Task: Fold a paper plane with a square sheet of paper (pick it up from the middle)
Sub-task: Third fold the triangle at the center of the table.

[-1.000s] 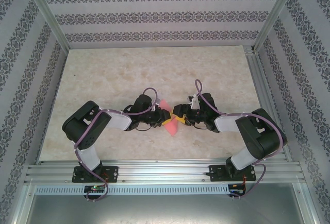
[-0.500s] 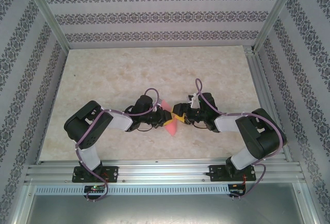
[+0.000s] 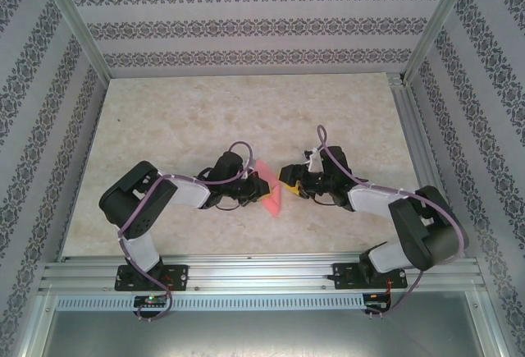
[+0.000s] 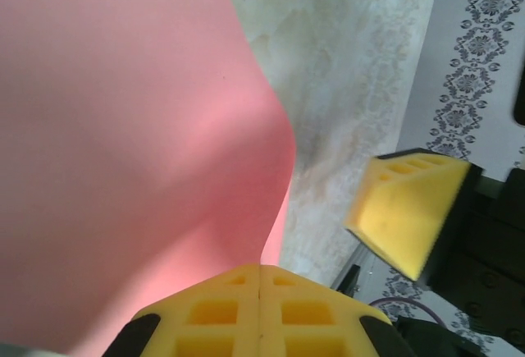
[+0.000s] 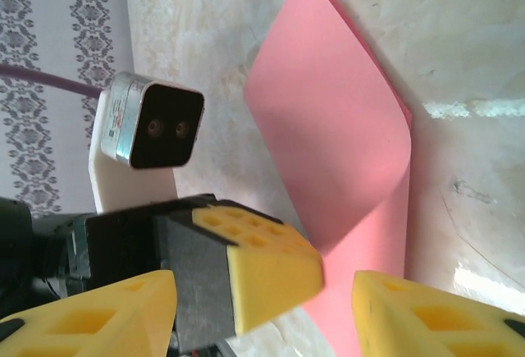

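The pink-red sheet of paper [image 3: 270,189] is plain and bent over on itself in a soft, uncreased curve, one layer arching above the other. It sits at the middle of the marble-patterned desk [image 3: 205,111]. The left hand [image 3: 259,183], reaching in low from the left, has its yellow pads pressed together on the sheet's edge. The right hand [image 3: 289,180] faces it just beside the sheet, fingers apart, gripping nothing.

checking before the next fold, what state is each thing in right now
left gripper: shut on the sheet of paper
right gripper: open, holding nothing
sheet of paper: bent over in a soft curve, not lying flat
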`<state>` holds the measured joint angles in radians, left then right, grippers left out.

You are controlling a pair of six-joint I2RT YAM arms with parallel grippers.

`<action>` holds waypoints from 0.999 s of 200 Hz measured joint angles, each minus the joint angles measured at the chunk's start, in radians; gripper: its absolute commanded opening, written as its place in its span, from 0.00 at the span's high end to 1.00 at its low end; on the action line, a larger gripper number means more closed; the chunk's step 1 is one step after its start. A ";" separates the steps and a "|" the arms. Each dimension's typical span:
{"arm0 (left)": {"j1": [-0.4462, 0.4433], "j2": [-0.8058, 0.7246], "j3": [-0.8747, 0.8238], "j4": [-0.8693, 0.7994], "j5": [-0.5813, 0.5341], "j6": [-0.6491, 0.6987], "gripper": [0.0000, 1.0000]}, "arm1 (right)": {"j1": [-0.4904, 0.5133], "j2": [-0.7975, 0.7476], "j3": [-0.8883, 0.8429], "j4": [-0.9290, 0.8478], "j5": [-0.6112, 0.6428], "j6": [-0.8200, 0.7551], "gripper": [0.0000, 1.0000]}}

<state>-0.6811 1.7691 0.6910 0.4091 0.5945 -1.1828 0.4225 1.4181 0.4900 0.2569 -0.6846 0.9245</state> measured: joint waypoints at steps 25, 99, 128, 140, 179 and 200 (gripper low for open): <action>0.021 -0.016 0.038 -0.080 0.000 0.071 1.00 | 0.000 -0.061 0.033 -0.128 0.019 -0.076 0.49; 0.063 0.003 0.122 -0.261 0.011 0.259 1.00 | 0.061 -0.035 0.060 -0.275 0.031 -0.163 0.73; 0.085 0.020 0.137 -0.304 0.022 0.303 1.00 | 0.087 0.002 0.084 -0.284 0.037 -0.165 0.75; 0.092 0.028 0.145 -0.318 0.026 0.320 1.00 | 0.094 0.016 0.091 -0.284 0.038 -0.165 0.76; 0.098 0.070 0.186 -0.357 0.030 0.368 1.00 | 0.117 0.063 0.116 -0.284 0.040 -0.165 0.79; 0.098 0.087 0.204 -0.375 0.031 0.385 1.00 | 0.130 0.089 0.124 -0.281 0.039 -0.165 0.79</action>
<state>-0.5827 1.8557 0.8951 0.0341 0.6254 -0.7979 0.5522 1.5066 0.6136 -0.0238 -0.6453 0.7597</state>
